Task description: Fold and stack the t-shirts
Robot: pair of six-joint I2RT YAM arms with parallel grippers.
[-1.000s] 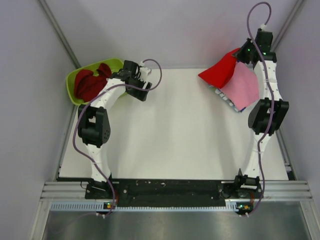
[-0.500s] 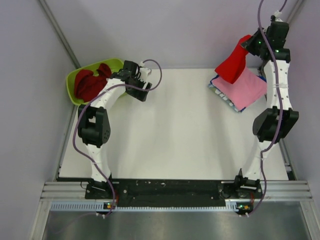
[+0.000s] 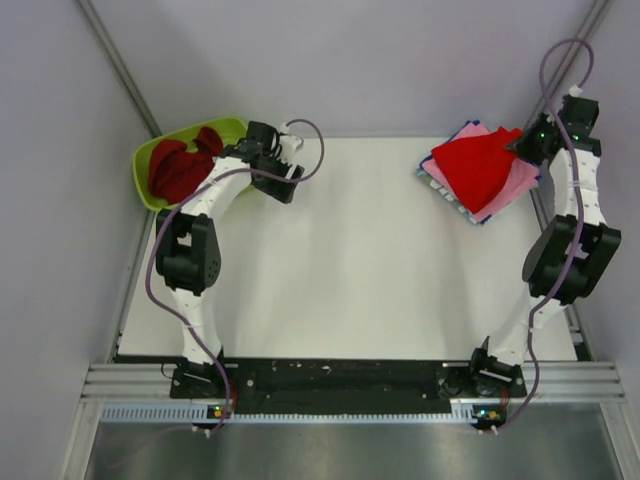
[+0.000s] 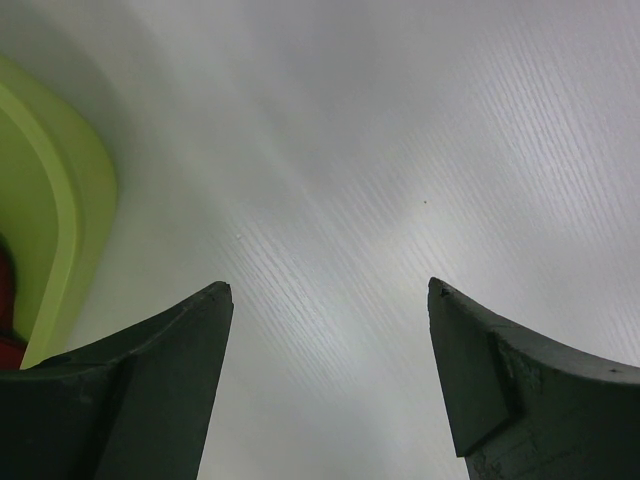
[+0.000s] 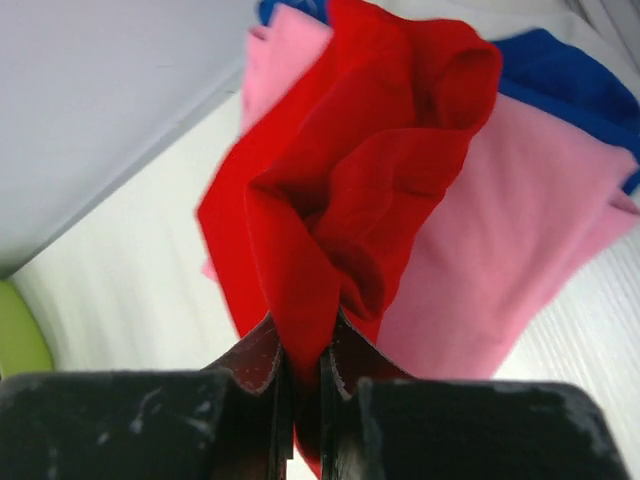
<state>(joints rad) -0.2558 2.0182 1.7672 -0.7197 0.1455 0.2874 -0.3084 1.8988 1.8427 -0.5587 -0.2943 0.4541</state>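
A bright red t-shirt point(image 3: 478, 166) lies spread over a pink t-shirt point(image 3: 520, 180) at the back right, with a blue t-shirt point(image 5: 565, 75) underneath. My right gripper point(image 3: 528, 148) is at the pile's right edge, shut on a fold of the bright red t-shirt point(image 5: 340, 190); the pinched cloth bunches up right at the fingertips point(image 5: 262, 352). The pink t-shirt point(image 5: 520, 230) shows beside it. A darker red t-shirt point(image 3: 180, 166) sits crumpled in the lime-green tub point(image 3: 150, 180) at the back left. My left gripper point(image 4: 330, 300) stands open over bare table next to the tub point(image 4: 60, 220).
The white table point(image 3: 350, 260) runs between both arms. A grey wall rises behind the pile and the tub. The table's right edge lies close under the right arm point(image 3: 575, 240).
The right gripper has swung right and down with the bright red t-shirt, laying it over the pink one. The left arm has not moved.
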